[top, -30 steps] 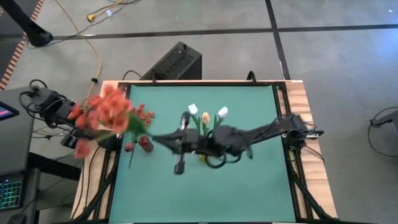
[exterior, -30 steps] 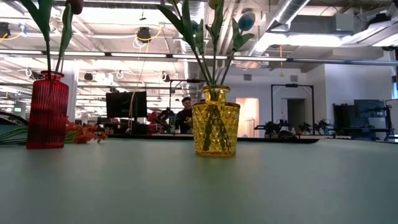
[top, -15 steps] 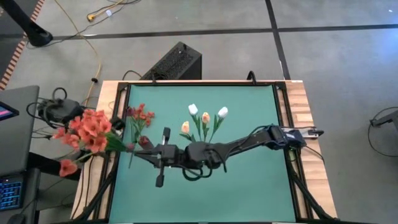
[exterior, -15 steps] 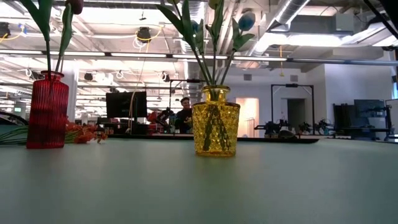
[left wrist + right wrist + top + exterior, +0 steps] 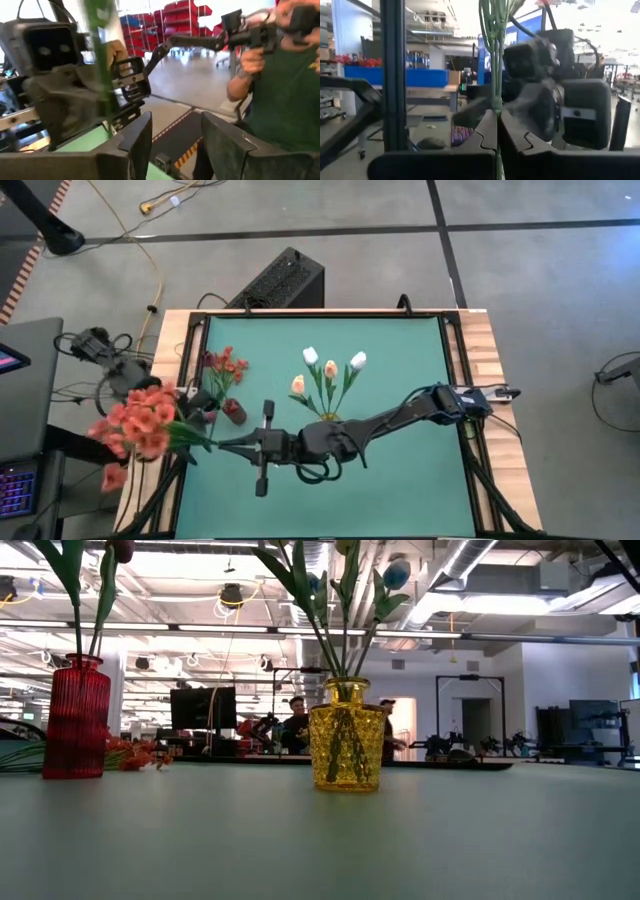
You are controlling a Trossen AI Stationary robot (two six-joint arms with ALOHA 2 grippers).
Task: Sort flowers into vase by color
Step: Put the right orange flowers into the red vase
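A bunch of red-orange blossoms (image 5: 140, 425) on green stems hangs over the table's left edge, and my right gripper (image 5: 222, 445) is shut on those stems; its arm reaches across from the right. My left gripper (image 5: 175, 135) is open beside the bunch at the left edge (image 5: 203, 402) and touches nothing. The red vase (image 5: 75, 720) holds maroon buds (image 5: 232, 410). More red-orange blossoms (image 5: 225, 365) lie on the table behind it. The yellow vase (image 5: 347, 745) holds white, cream and peach tulips (image 5: 330, 370). My right gripper pinches the green stems (image 5: 495, 102) of the red-orange bunch between its two fingers, coming level from the table's right. Several thin stems run together through the gap. The bunch is lifted clear, and its blossoms (image 5: 140, 425) stand out beyond the fingertips past the left edge.
The right arm (image 5: 400, 415) crosses just near of the yellow vase and partly covers it from above. The table's wooden rim (image 5: 160, 380) and a black case (image 5: 280, 280) lie left and beyond. A person (image 5: 280, 75) stands in the room. Green table top (image 5: 400, 490) lies bare near.
My right gripper has moved toward the table's left and near edges, carrying the red-orange bunch with it. The blossoms have gone from beside the red vase to a place lower down the left edge. The left arm has moved toward the near side and slightly right.
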